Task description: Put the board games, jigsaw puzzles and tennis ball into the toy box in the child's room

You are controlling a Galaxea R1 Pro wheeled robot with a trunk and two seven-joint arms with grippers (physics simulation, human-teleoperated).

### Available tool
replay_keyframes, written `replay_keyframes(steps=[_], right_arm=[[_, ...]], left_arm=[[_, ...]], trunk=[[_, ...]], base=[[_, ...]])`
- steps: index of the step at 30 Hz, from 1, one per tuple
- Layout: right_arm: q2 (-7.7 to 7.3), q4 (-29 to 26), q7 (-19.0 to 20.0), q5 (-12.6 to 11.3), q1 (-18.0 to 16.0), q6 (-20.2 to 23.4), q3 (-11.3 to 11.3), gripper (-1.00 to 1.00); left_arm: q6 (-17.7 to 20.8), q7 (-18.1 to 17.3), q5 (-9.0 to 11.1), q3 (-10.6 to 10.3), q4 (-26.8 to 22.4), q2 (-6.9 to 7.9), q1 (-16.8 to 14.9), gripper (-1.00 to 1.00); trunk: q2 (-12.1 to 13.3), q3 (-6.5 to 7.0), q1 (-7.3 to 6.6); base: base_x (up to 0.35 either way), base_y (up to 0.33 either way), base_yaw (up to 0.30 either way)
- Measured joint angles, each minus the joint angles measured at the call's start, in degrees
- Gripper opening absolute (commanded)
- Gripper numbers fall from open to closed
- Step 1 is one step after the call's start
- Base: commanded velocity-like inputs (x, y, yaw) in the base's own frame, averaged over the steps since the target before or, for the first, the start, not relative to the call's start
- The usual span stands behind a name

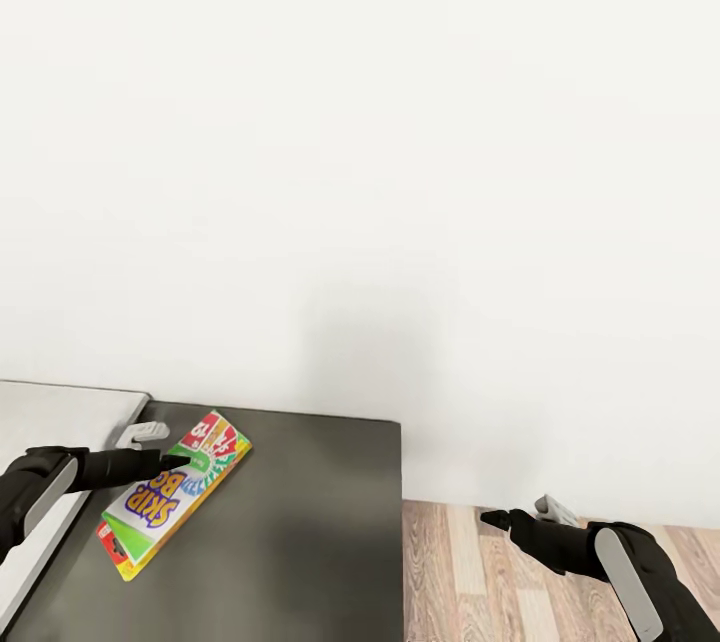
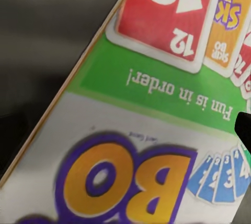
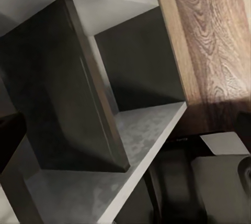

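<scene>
Here the left gripper [image 1: 180, 462] is hovering just over the green-red board game [image 1: 175, 494] lying flat on the dark bench [image 1: 310, 532]; its opening I cannot tell. A shallow pinch risks shoving the thin box away rather than lifting it.

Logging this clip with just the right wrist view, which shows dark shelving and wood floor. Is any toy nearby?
Observer: Yes. In the head view a green-red board game lies flat on the table's dark section.
Operator: Is a gripper on it?
Observer: The left gripper is at its far end, fingers apart. I can't tell whether it touches.
Operator: And the right one?
Observer: The right gripper hangs over the wood floor beside the table, open and holding nothing.
</scene>
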Motion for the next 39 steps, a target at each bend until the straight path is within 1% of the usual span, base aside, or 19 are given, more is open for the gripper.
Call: replay_keyframes(steps=[12,26,32,39], right_arm=[[0.03,0.0,0.1,-0.1,0.0,0.0,0.0,1.00],[0.01,0.0,0.0,0.0,0.0,-1.5,0.0,1.00],[0.03,0.0,-0.1,0.0,0.0,-1.5,0.0,1.00],[0.03,0.0,-0.1,-0.1,0.0,-1.5,-0.1,1.00]], left_arm=[[0.0,0.0,0.0,0.0,0.0,-0.02,0.0,1.00],[0.0,0.0,0.0,-0.1,0.0,-0.18,0.0,1.00],[0.0,0.0,0.0,-0.1,0.0,-0.19,0.0,1.00],[0.0,0.0,0.0,-0.1,0.0,-0.19,0.0,1.00]], trunk=[[0.0,-1.04,0.00],[0.0,-1.12,0.00],[0.0,-1.11,-0.01],[0.0,-1.12,0.00]], base=[[0.000,0.000,0.000],[0.000,-0.005,0.000],[0.000,-0.216,0.000],[-0.005,-0.080,0.000]])
